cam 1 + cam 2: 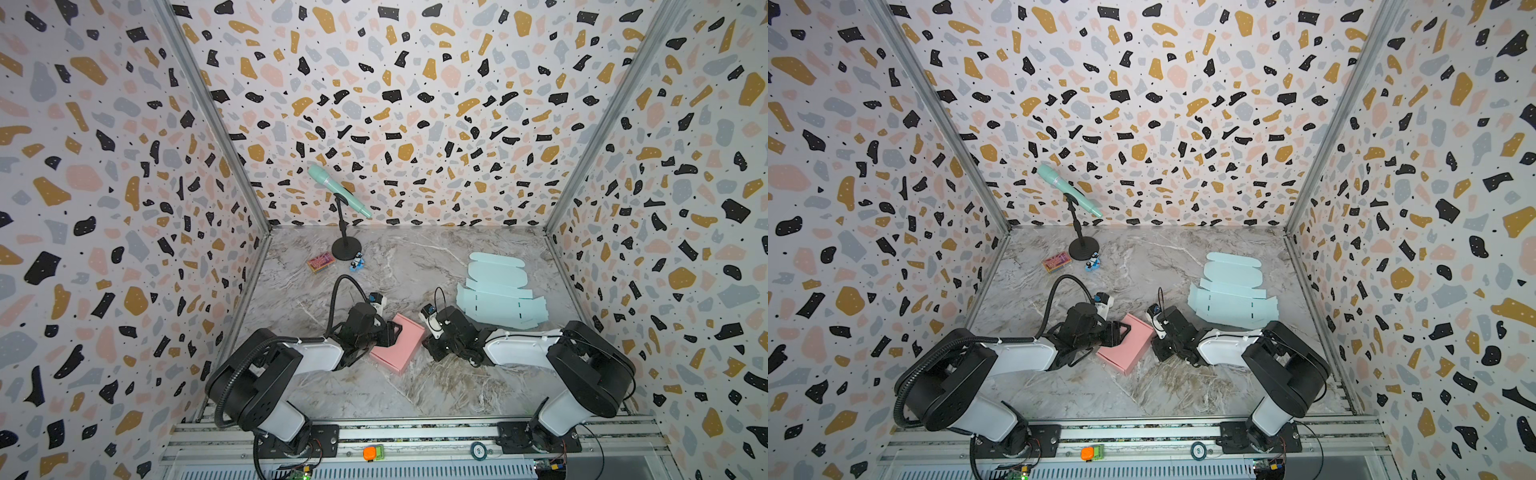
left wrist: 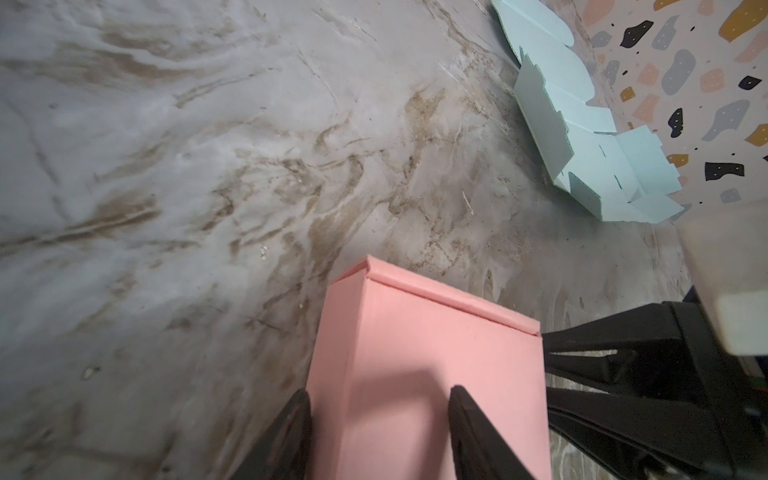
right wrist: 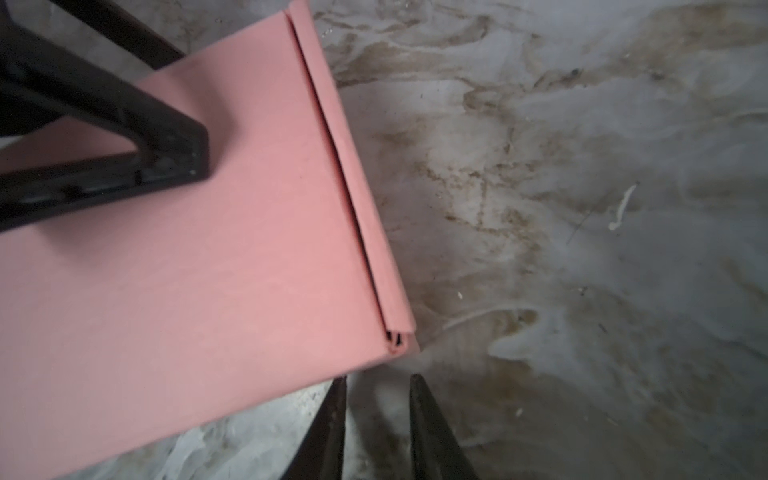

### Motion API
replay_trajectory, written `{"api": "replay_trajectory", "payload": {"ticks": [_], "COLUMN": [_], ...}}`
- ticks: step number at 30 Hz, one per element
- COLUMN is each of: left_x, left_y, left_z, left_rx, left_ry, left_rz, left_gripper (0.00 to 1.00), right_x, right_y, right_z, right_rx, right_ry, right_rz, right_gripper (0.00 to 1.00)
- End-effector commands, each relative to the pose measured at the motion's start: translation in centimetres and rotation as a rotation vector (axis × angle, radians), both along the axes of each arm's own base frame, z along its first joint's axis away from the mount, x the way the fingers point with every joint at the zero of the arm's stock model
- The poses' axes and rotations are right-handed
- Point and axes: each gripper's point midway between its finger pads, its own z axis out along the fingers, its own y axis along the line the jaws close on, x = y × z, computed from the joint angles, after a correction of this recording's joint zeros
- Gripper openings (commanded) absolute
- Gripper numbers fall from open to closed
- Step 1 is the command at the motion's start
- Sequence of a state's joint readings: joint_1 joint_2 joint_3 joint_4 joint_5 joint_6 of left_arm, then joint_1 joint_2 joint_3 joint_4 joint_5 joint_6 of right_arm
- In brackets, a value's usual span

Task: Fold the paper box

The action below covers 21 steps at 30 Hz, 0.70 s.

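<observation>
A closed pink paper box [image 1: 398, 348], flap tucked along one edge, lies flat on the marbled tabletop [image 1: 436, 386] between both arms. The left gripper [image 2: 378, 399] stands fingers apart, one over the lid; the right gripper [image 3: 379, 377], fingers slightly apart and empty, sits beside its corner.

We see a mint microphone [image 1: 338, 191] on a stand [image 1: 345, 249], well beyond the left claw [image 1: 392, 332]. A blue toy [image 1: 357, 263] sits just beside its base.

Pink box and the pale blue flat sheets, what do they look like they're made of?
Pink box: probably thin matte card with no gloss; doubled, folded layers show at its corner. Pale blue sheets: likely corrugated card, also matte; a toothed cut edge, slots and crease lines show in the left wrist view.
</observation>
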<state>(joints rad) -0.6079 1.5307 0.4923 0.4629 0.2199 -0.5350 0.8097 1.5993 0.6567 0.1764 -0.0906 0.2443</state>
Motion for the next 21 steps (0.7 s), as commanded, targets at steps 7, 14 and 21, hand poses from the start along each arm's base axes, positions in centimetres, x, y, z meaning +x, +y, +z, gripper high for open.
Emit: {"api": "replay_trajectory", "payload": {"ticks": [7, 14, 21], "left_x": [-0.1, -0.5, -0.3], "left_y": [-2.4, -2.9, -2.4], "left_z": [1.4, 1.5, 1.5], "left_rx": [-0.054, -0.061, -0.049], "left_ry": [-0.043, -0.044, -0.054], "left_rz": [-0.067, -0.080, -0.047], "left_gripper": [0.48, 0.46, 0.45], "right_x": [0.1, -0.1, -0.4], "right_y": [1.7, 2.9, 2.4], "right_z": [0.9, 1.1, 1.1], "right_rx": [0.026, 0.039, 0.032], "right_ry": [-0.013, -0.019, -0.021], "right_rz": [0.025, 0.041, 0.034], "right_gripper": [0.26, 0.26, 0.26]}}
